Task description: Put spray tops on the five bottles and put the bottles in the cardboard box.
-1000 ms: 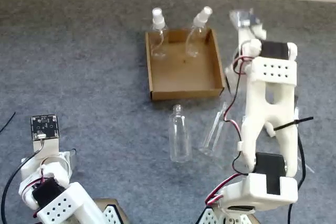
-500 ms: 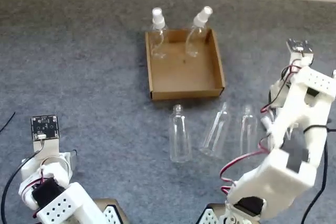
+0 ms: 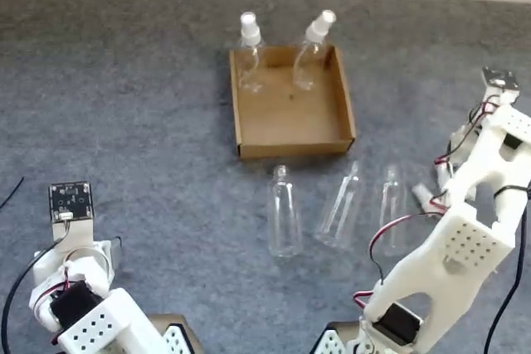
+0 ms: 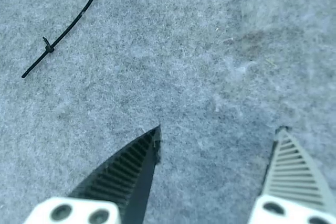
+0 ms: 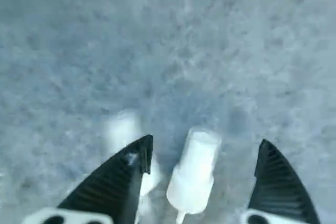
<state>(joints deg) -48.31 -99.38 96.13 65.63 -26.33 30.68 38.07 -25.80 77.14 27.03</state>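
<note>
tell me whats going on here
Two capped bottles already sit in the cardboard box; three uncapped bottles lie on the carpet in front of it. The right claw hangs open over a loose spray top beside them. The left claw is open over bare carpet.

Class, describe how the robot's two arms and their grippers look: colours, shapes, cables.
The left arm and right arm are white plastic with rows of small round holes, black motor blocks and red, black and white wires. The left gripper has pointed ribbed fingers, one black, one pale; the right gripper has two black ones.
</note>
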